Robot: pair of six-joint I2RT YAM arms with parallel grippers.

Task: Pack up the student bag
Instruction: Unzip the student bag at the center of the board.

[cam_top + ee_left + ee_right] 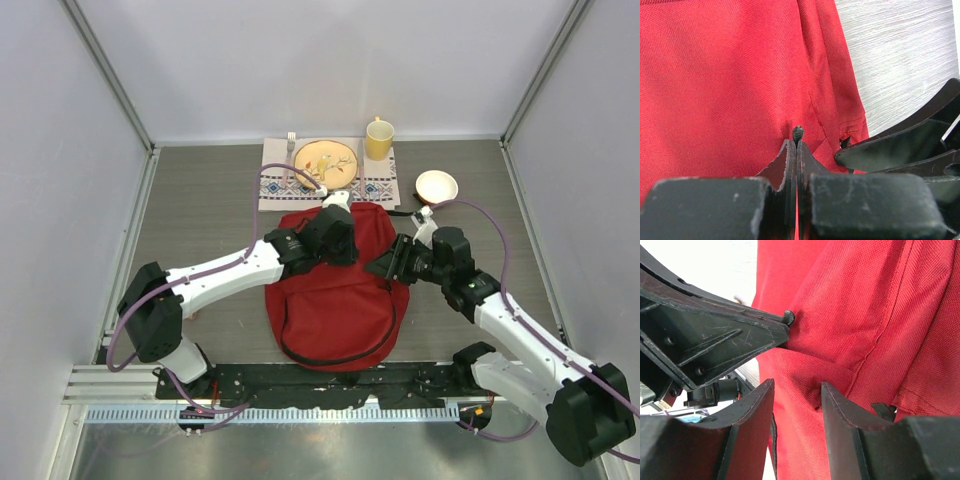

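Item: student bag (335, 300), red fabric with black trim, lying flat on the grey counter (200, 220) in the middle of the workspace between the two arms, its far edge meeting the near edge of an embroidered placemat (275, 185). A black strap or zipper line loops round its near half. Left gripper (797, 142): fingers (787, 160) pressed fully together, tips set against the red cloth near the bag's far right part; whether a fold of cloth is caught between them cannot be told. Right gripper (797, 385): fingers (840, 400) standing apart, a creased seam of the bag's fabric showing in the gap between them; contact with the cloth is unclear. The two grippers sit close to each other, the left one's tips visible just above the right one's fingers in the right wrist view. Also on the counter, on the far side: an orange patterned plate (325, 160) and a fork (291, 145) on the placemat, a yellow mug (379, 138) at its right corner, and a small white bowl (437, 185) to the right, apart from the bag.
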